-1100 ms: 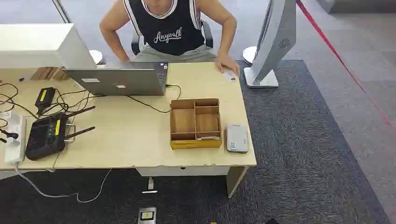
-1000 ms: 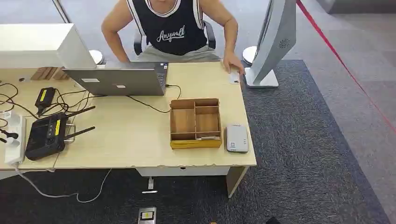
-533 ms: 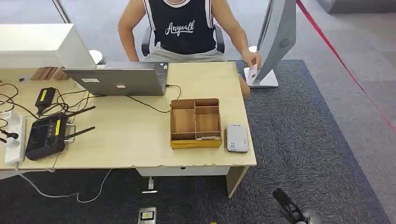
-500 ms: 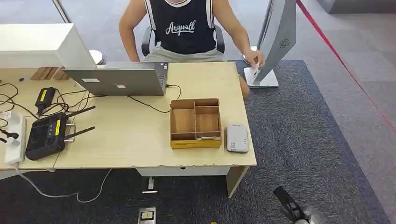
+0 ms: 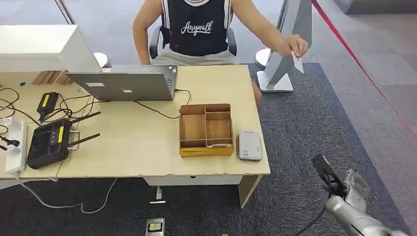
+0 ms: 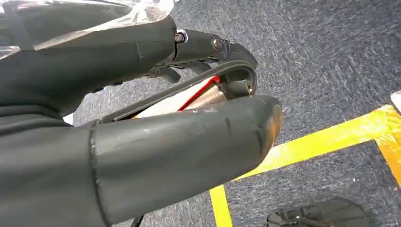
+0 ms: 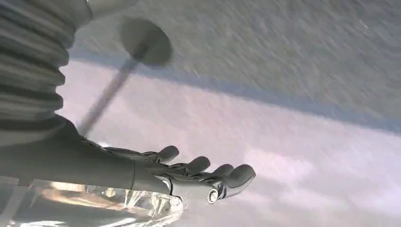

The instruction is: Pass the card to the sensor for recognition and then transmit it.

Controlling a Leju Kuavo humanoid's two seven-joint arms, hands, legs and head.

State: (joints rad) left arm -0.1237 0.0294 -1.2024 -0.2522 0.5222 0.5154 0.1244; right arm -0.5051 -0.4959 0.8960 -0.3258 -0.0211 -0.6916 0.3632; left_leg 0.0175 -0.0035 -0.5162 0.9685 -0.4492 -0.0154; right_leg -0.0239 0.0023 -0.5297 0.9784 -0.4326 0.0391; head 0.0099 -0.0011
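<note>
Handover step: raise right hand (image 5: 328, 176), empty with fingers extended, toward small white card (image 5: 297, 63) held in person's hand (image 5: 292, 46). Left hand (image 6: 156, 137) hangs low, open.

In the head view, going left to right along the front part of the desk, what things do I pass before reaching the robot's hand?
White power strip → black router → wooden divided box → grey card sensor → beyond the desk edge, over the carpet, the robot's right hand.

Right hand (image 5: 328, 175) raised with fingers (image 7: 198, 166) outstretched and empty; left hand (image 6: 156, 137) hangs low.
</note>
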